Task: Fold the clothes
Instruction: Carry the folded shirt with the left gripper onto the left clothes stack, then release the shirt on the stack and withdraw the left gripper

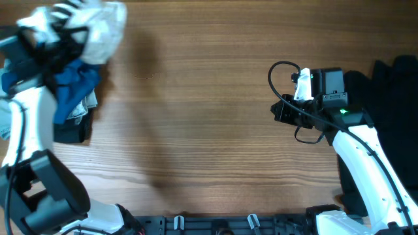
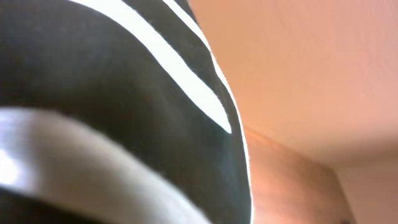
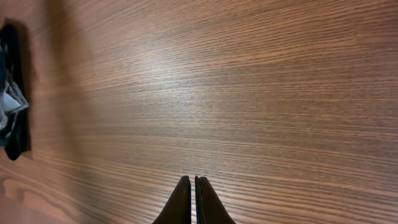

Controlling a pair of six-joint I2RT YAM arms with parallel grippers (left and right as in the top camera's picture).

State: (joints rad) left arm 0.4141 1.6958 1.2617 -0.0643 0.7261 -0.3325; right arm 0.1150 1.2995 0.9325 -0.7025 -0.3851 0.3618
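shirt (image 1: 104, 26) is bunched into a white wad at about 10 o'clock in your overhead view, up by the far left corner of the table (image 1: 196, 124). it is gathered around the left gripper (image 1: 62, 29), which is closed on it. you cannot see the jaws themselves, since the cloth covers them. your left wrist camera is almost smothered: black fabric with broad white bars fills the view from 6 through 12 o'clock. only a wedge of wood and a pale wall show toward 3 and 4 o'clock. just below the wad, at 9 o'clock in the overhead view, a blue garment (image 1: 73, 81) lies crumpled. a black piece lies under its near edge and a scrap of grey cloth shows beside it. the shirt's lower edge overlaps or touches the blue garment, but you cannot tell which. the right gripper (image 3: 191, 198) is well apart from all this, over bare wood at about 3 o'clock in the overhead view. its two dark fingers are pressed together with nothing between them, and they point toward 9 o'clock. from its wrist camera you see only wood grain ahead and that dark pile small at the far left edge. a black heap (image 1: 398, 85) lies at the table's right edge, behind the right arm. a black cable (image 1: 277, 72) loops off that arm's wrist.
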